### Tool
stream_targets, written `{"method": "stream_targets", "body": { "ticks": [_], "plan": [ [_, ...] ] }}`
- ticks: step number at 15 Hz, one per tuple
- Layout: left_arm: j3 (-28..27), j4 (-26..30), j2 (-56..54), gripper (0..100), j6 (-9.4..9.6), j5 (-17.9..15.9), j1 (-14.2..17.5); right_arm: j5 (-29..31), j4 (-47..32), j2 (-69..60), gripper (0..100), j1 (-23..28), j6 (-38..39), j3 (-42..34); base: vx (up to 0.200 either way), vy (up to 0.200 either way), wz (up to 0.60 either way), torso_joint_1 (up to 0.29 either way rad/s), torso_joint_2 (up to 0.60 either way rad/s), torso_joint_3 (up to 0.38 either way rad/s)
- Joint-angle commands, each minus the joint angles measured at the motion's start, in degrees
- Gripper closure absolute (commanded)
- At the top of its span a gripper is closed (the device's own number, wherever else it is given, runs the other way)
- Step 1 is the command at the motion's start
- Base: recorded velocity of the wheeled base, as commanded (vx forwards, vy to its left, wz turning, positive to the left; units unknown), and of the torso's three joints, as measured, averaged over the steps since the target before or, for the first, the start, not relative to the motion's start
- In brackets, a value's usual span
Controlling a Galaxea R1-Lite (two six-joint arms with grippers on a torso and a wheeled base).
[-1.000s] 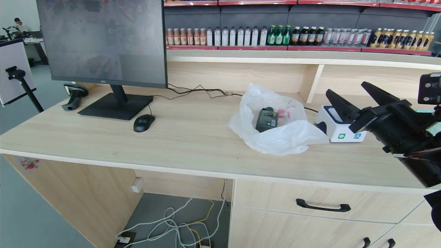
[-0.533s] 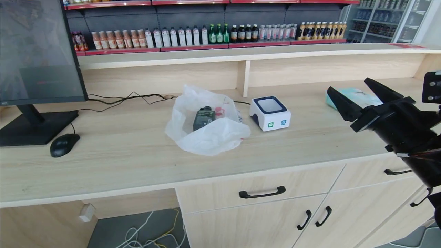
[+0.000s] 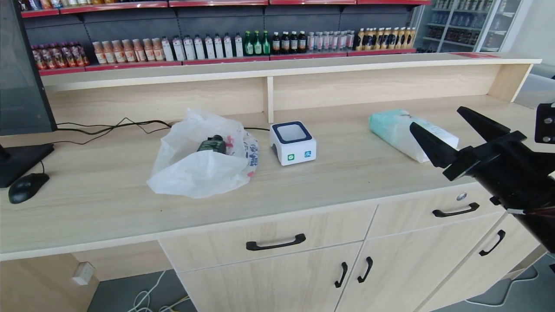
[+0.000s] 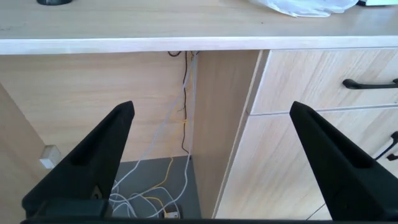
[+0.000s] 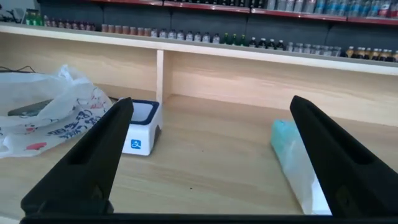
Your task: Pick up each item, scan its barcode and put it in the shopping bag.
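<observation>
Plastic of the bag [image 3: 199,167] covered most of one dark item [image 3: 212,144] lying inside it, so only the item's upper part showed and its kind could not be made out. One teal-and-white pack [image 3: 407,134] lay on its side on the counter [image 3: 329,182], well apart from the bag. Its near end was hidden behind a finger of the right gripper [image 3: 435,116]. That gripper hung over the counter just before the pack, fingers spread wide and grasping nothing. In the right wrist view the same gripper [image 5: 211,99] framed the scanner [image 5: 142,127] and the pack [image 5: 298,165], whose side was partly hidden by a finger.

One white scanner [image 3: 292,143] stood just beside the bag, between it and the pack. One monitor [image 3: 17,86] was cut off at the picture's edge, with one mouse [image 3: 26,187] near its base. Cables [image 3: 112,126] ran behind the bag, their ends hidden.

At about counter level, the left gripper [image 4: 211,106] hung before the cabinet, fingers wide apart and empty. Only a strip of the bag [image 4: 305,6] showed above it. Cables [image 4: 180,124] dropped into the open space under the counter.

Bottles [image 3: 217,43] lined one shelf behind the counter, too many and too small to count.
</observation>
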State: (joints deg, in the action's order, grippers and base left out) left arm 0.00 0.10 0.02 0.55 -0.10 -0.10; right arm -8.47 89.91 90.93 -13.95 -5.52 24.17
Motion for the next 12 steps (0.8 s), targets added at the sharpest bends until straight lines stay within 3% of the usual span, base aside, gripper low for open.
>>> {"method": "stream_targets", "body": {
  "ticks": [1,4,11,12],
  "plan": [
    [0.0,0.0,0.0,0,-0.02,0.0,0.0,-0.1,0.1,-0.9,0,0.0,-0.1,-2.0,0.000,-0.200,0.00,-0.007,0.00,0.002],
    [0.0,0.0,0.0,0,-0.02,0.0,0.0,-0.1,0.1,-1.1,0,0.1,-0.1,-2.5,0.000,-0.200,0.00,0.002,0.00,0.002],
    [0.0,0.0,0.0,0,-0.37,0.0,0.0,0.0,0.1,-1.2,0,-0.1,-0.1,-2.6,0.000,-0.200,0.60,0.003,0.00,0.002],
    [0.0,0.0,0.0,0,-0.37,0.0,0.0,0.0,0.1,-1.2,0,-0.1,-0.1,-2.7,0.000,-0.200,0.00,-0.002,0.00,0.002]
  ]
}}
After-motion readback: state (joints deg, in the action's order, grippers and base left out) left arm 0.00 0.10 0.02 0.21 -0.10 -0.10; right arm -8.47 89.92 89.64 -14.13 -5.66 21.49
